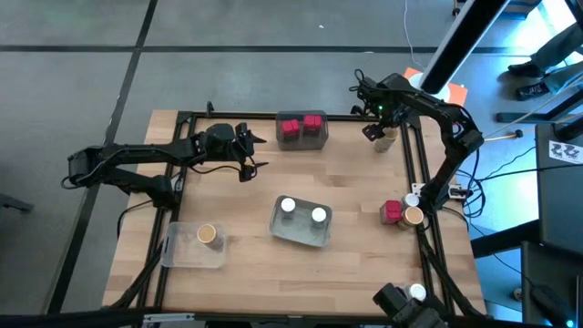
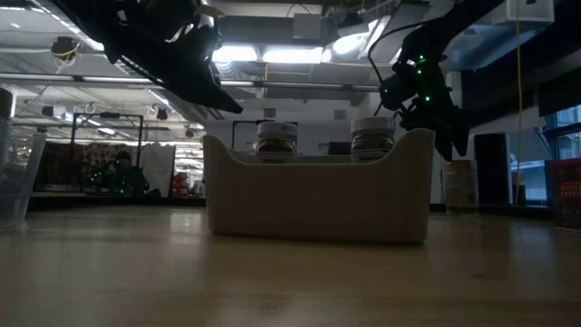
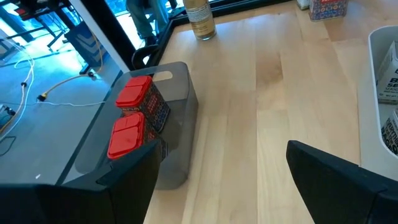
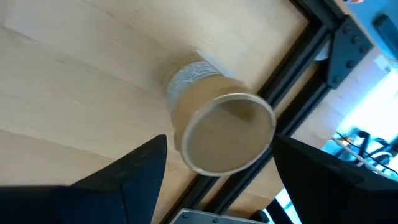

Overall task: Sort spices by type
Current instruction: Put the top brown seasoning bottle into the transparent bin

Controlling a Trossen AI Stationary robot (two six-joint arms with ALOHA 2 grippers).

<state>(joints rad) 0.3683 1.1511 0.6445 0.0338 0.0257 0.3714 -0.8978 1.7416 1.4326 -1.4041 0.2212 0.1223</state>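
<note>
A round tan-topped jar (image 4: 221,134) stands on the counter (image 1: 273,182) at its far right corner, just beside the black frame rail. The right tool (image 1: 381,126) hangs directly above it with its fingers (image 4: 134,171) spread wide, 1 on each side of the lid and apart from it, gripping nothing.

2 red blocky jars (image 1: 301,126) sit side by side in the dark tray (image 1: 301,138) at the far edge of the counter. 2 round white-topped jars (image 1: 302,210) stand in the grey tray (image 1: 301,235) near the middle. 1 tan-topped jar (image 1: 208,234) is in the clear tray (image 1: 182,251) at the near left.

By the right edge, 1 red jar (image 1: 392,211) and another tan-topped jar (image 1: 414,217) stand touching or nearly so (the overhead view does not settle which), with a white-topped jar (image 1: 412,197) just behind them. 1 more white-topped jar (image 1: 416,293) sits near the front right corner.

The left tool (image 1: 250,153) hovers above the counter left of the dark tray, open and empty.
</note>
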